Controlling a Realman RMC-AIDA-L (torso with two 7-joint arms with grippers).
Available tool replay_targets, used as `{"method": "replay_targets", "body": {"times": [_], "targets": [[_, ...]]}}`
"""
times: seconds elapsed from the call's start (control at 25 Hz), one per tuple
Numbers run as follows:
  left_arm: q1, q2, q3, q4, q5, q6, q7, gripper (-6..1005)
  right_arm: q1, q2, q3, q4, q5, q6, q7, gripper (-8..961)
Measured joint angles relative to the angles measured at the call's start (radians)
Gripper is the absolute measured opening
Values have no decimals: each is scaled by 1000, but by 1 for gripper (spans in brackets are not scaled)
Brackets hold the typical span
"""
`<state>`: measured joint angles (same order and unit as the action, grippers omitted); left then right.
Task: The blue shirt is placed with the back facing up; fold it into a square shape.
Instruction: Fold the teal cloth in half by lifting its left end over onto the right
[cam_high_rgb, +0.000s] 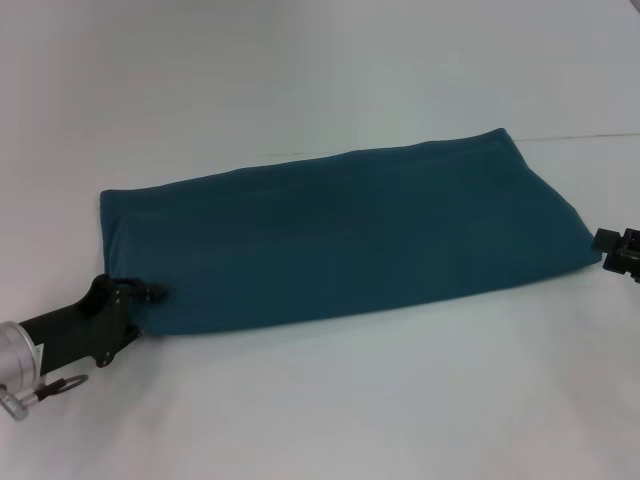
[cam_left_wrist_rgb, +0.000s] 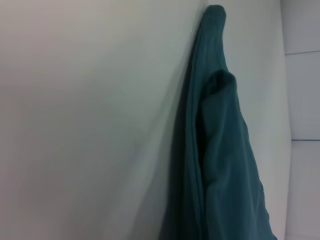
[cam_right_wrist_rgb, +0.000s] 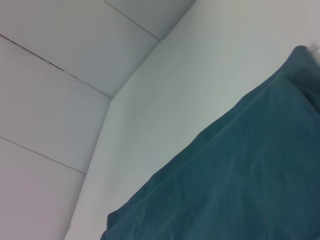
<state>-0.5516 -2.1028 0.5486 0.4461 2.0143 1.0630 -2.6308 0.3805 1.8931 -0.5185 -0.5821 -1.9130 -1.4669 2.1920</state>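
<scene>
I'm watching the blue shirt (cam_high_rgb: 340, 235) lying as a long folded strip across the table (cam_high_rgb: 330, 400). L gripper (cam_high_rgb: 152, 294) is touching its near-left corner, R gripper (cam_high_rgb: 612, 248) sitting beside the right end; can't tell either's grip. Risk: layers slipping apart if one's lifting unevenly.

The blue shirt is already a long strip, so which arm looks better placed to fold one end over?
Probably the left. Its claw touches the blue shirt's near-left corner, while the right claw sits just beyond the opposite end, seemingly off the cloth.
</scene>
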Motion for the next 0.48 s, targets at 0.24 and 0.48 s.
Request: {"method": "replay_targets", "body": {"times": [0.24,0.48], "targets": [[1,0,0,15,-1,14,53,230,-1,0,0,2,0,4,0,606],[2,-14,-1,69,-2,44,268,27,0,-2,0,12,0,8,1,605]]}}
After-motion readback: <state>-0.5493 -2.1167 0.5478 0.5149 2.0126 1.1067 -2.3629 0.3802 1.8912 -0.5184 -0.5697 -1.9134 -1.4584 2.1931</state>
